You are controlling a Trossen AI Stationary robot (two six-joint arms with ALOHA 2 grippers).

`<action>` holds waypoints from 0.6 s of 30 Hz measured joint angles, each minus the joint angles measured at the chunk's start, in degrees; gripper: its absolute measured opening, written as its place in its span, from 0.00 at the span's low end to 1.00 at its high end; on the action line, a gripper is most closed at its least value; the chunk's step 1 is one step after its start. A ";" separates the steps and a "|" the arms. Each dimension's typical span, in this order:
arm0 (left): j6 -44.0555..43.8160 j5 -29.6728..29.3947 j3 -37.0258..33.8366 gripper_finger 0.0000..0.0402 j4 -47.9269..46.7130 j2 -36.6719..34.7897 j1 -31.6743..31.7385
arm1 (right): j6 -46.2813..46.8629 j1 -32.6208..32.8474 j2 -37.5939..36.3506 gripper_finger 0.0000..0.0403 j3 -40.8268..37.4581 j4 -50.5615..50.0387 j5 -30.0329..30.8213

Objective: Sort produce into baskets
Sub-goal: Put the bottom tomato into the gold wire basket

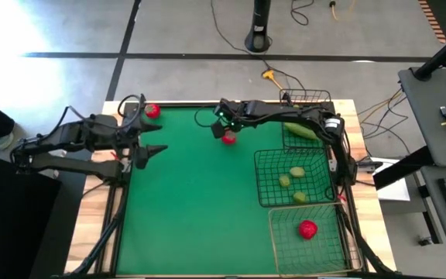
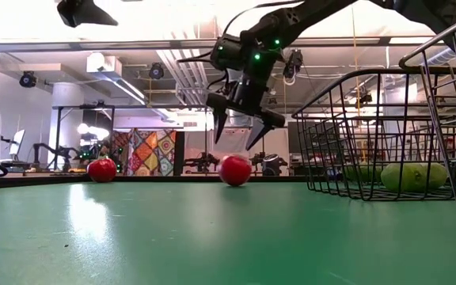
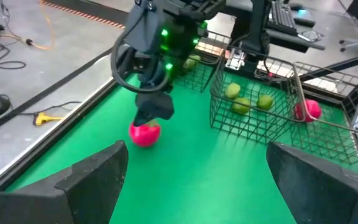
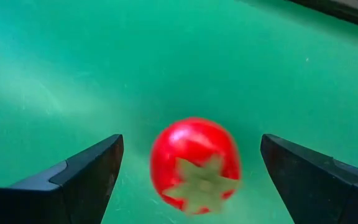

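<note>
No readable writing — right claw point(image 2: 238, 133) spread above red fruit point(image 2: 235, 170); left claw point(image 1: 147, 147) spread

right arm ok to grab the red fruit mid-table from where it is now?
Probably yes. The right pincer hangs open just above the red fruit, and its wrist view shows the fruit lying between the fingers on bare green mat, with nothing in the way.

Overhead, table-level and two wrist views, all sharing one red fruit point(image 1: 228, 139).
</note>
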 joint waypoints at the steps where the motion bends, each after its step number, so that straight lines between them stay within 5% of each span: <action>1: 0.42 0.00 0.00 0.90 0.00 0.02 0.00 | -0.25 -0.01 0.12 0.93 -0.15 -0.08 -0.18; 18: 2.81 0.02 0.00 0.90 1.53 1.48 -0.02 | -0.81 0.50 8.26 0.93 -0.29 0.95 -1.02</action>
